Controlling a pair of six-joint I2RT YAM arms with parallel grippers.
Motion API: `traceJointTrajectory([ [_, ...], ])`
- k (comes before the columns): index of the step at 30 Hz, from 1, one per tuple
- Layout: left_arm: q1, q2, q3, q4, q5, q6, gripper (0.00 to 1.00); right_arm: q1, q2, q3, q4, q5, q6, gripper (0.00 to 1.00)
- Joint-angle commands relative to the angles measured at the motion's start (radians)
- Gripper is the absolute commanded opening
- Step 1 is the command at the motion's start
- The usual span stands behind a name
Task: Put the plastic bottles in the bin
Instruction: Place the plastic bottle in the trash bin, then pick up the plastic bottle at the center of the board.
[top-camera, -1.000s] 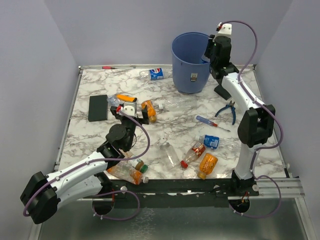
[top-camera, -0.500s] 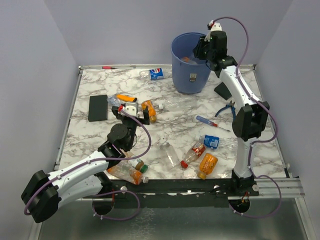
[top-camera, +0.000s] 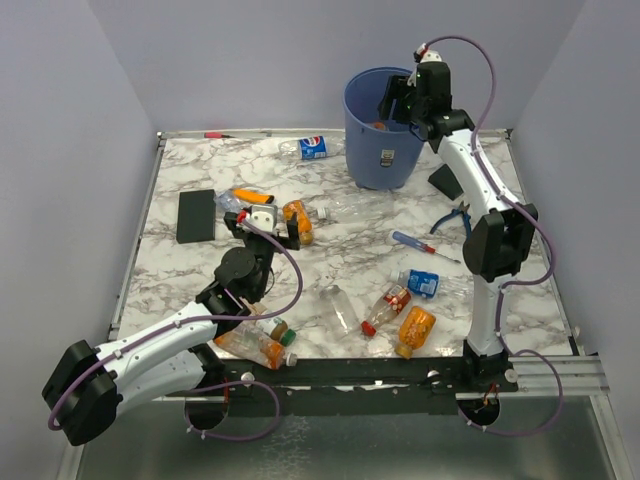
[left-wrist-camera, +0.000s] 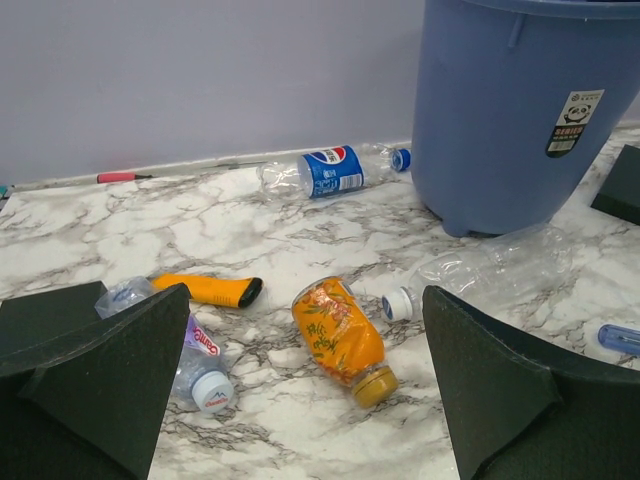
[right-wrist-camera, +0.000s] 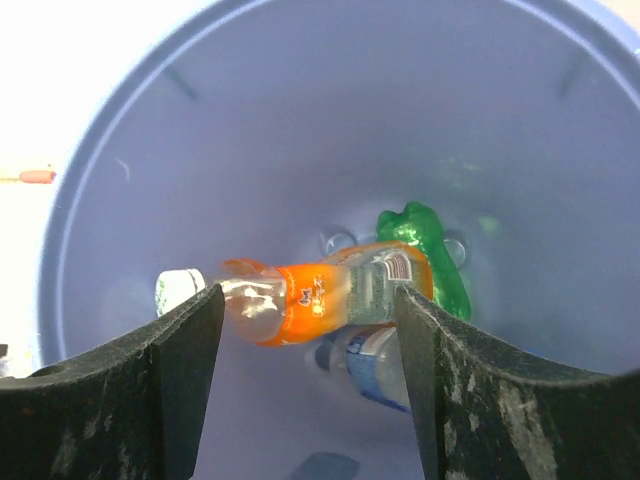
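Right wrist view, centre frame: the right gripper (right-wrist-camera: 308, 298) is spread wide above the round blue plastic bin (right-wrist-camera: 300, 120), with a blurred orange-labelled clear plastic bottle (right-wrist-camera: 300, 308) inside. The left gripper (left-wrist-camera: 305, 292) gapes wide over a crushed orange bottle (left-wrist-camera: 338, 335), lower centre.

A white desk (top-camera: 165, 265) with grey marble veining. At its far right stands a round blue bin (top-camera: 385, 150), with a black slab (top-camera: 445, 182) just beside it. A blue-labelled bottle (top-camera: 312, 148) lies near the far edge. Left of centre are a second black slab (top-camera: 196, 215), an orange-handled tool (top-camera: 250, 196), an orange bottle (top-camera: 297, 222) and a clear bottle (top-camera: 350, 208). To the right lie pliers (top-camera: 457, 218) and a screwdriver (top-camera: 425, 246). Four front bottles (top-camera: 385, 305) cluster near the front edge, and more crushed bottles (top-camera: 260, 345) lie front left.
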Motion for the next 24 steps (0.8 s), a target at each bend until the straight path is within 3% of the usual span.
traceJointTrajectory([
  [1, -0.005, -0.001, 0.015, -0.009, 0.022, 0.005, 0.99, -0.002, -0.036, 0.073, -0.039, 0.037, 0.039, 0.73],
  [11, -0.005, 0.015, 0.031, -0.034, 0.009, -0.010, 0.99, 0.043, -0.260, 0.051, 0.042, -0.058, 0.093, 0.75],
  [14, -0.005, 0.021, 0.038, -0.058, 0.023, -0.019, 0.99, 0.077, -0.435, -0.172, 0.144, -0.174, 0.136, 0.74],
  [19, -0.005, 0.044, 0.091, -0.175, 0.070, -0.075, 0.99, 0.113, -0.827, -0.722, 0.433, -0.385, 0.266, 0.73],
  [24, -0.007, 0.084, 0.150, -0.244, 0.082, -0.207, 0.99, 0.125, -1.023, -1.061, 0.436, -0.442, 0.318, 0.71],
])
